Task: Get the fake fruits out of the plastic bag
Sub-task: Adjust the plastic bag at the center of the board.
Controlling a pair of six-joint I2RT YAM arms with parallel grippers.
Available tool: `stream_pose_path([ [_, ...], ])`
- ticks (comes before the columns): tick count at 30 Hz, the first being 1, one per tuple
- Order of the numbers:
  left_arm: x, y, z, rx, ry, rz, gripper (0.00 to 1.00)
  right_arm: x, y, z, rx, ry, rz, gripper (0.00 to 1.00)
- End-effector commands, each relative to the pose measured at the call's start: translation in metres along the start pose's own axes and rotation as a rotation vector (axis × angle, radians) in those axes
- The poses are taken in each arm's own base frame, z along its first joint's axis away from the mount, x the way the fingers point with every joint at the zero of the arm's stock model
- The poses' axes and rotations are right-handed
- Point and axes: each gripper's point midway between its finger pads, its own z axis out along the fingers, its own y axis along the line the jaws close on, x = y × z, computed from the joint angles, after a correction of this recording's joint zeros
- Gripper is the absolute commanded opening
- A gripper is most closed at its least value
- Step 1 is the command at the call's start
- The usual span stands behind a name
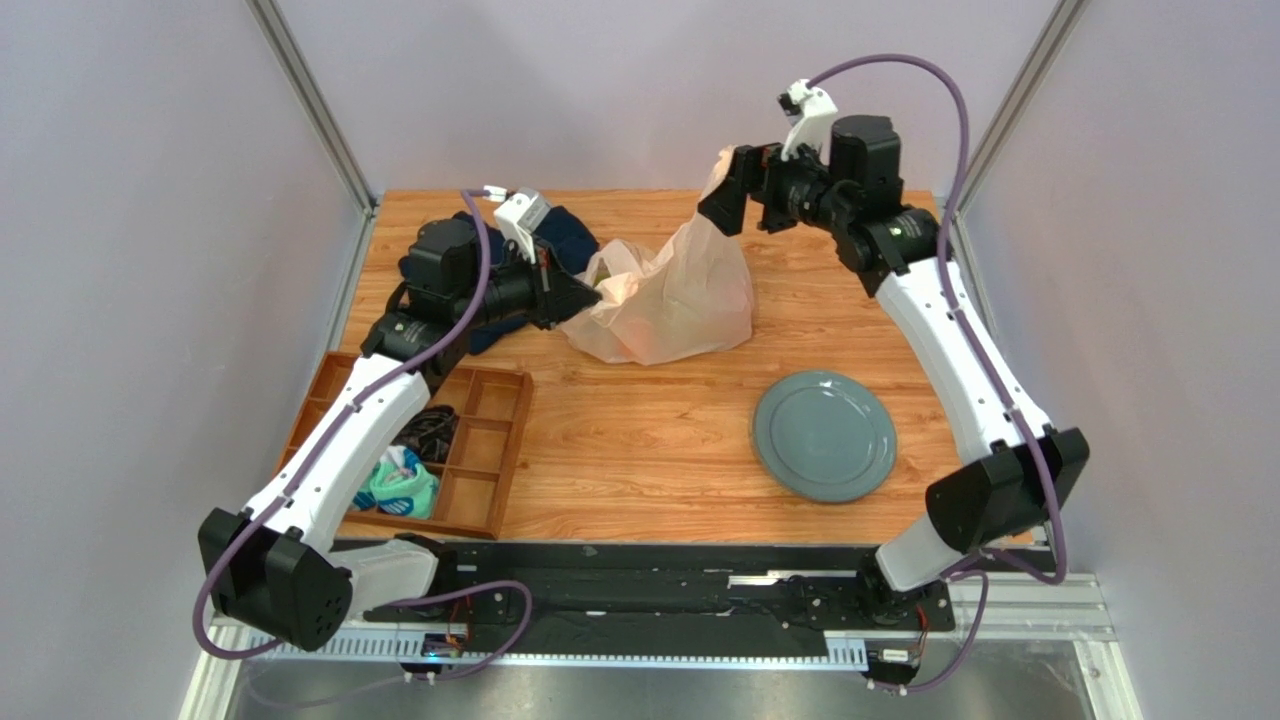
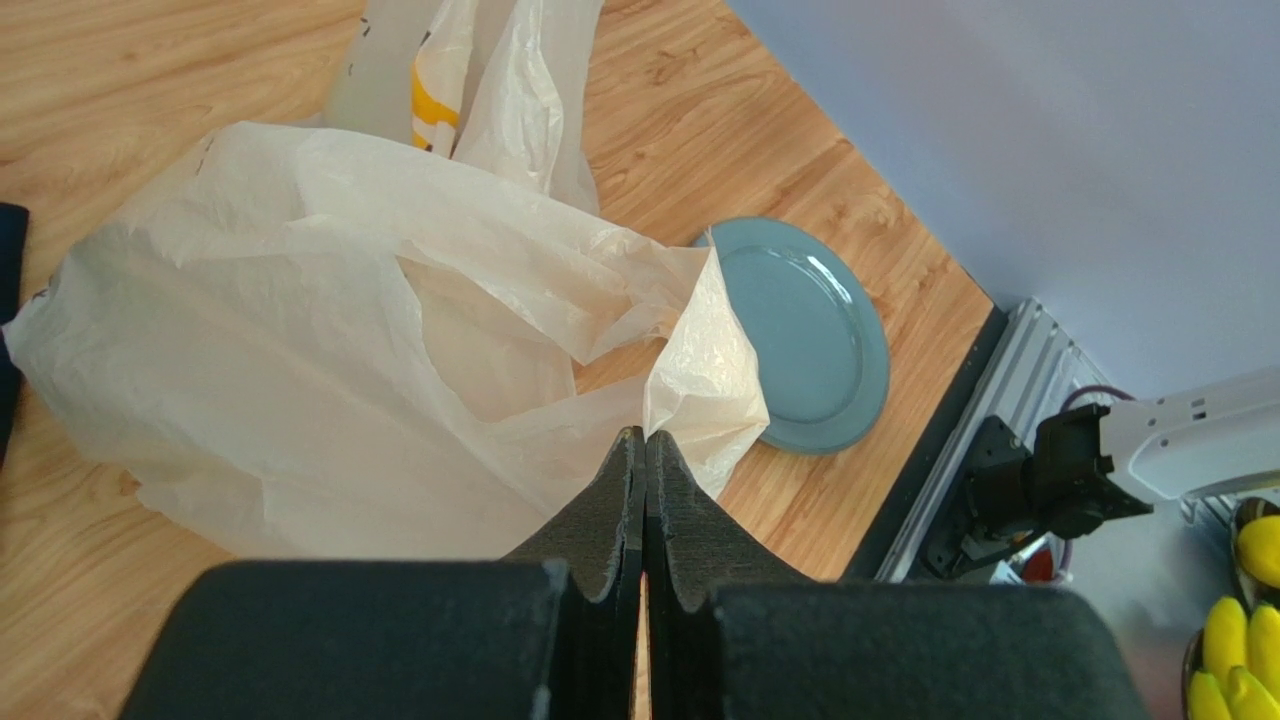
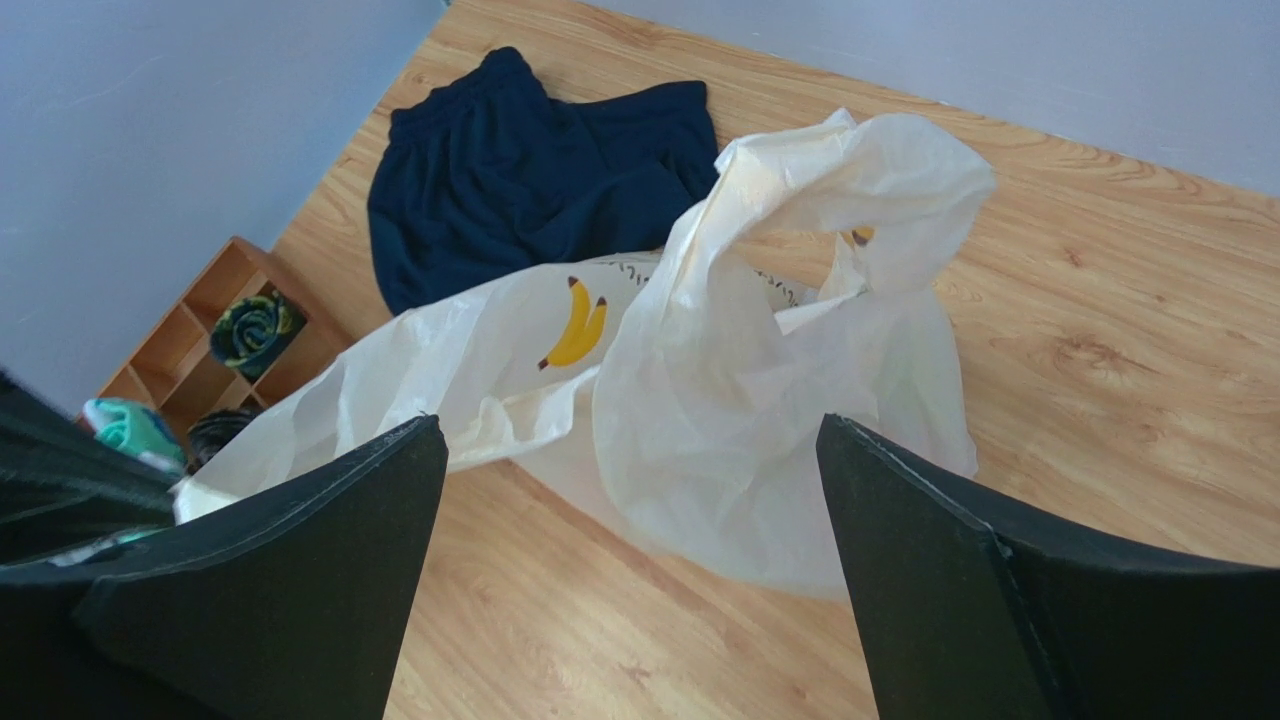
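The plastic bag (image 1: 669,293) lies limp and crinkled at the back middle of the table, with a printed banana mark (image 3: 576,323) on its side. My left gripper (image 1: 591,297) is at the bag's left edge, and its jaws (image 2: 646,438) are shut on a fold of the bag (image 2: 346,345). My right gripper (image 1: 729,192) hovers over the bag's raised handle loop (image 3: 849,165); it (image 3: 631,423) is open with nothing between its fingers. No fruit shape shows inside the bag. Yellow banana-like fruits (image 2: 1229,672) show past the table's rail.
A grey-blue plate (image 1: 824,435) lies front right of the bag. A dark navy cloth (image 3: 541,165) is spread behind the left gripper. At the left edge stands a wooden compartment tray (image 1: 489,450) holding rolled teal socks (image 1: 398,483).
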Motion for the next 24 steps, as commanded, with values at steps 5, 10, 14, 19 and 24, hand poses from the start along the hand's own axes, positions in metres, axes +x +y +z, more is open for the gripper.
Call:
stream_pose_path([
  [5,-0.017,0.015,-0.002,-0.098,-0.040,0.034,0.00,-0.005,-0.033,0.077,0.191,-0.046,-0.030,0.82],
  [10,-0.050,0.039,0.015,-0.171,-0.047,0.126,0.00,-0.049,-0.071,0.111,0.275,-0.137,-0.104,0.00],
  [14,-0.126,0.078,0.026,-0.262,-0.152,0.196,0.00,-0.153,-0.084,0.108,0.274,-0.416,-0.199,0.00],
  [19,-0.247,0.096,0.031,-0.270,-0.365,0.274,0.00,-0.211,-0.106,0.079,0.355,-0.620,-0.400,0.00],
  [24,-0.276,0.033,0.025,-0.149,-0.445,0.398,0.00,-0.230,-0.104,0.019,0.379,-0.659,-0.441,0.00],
])
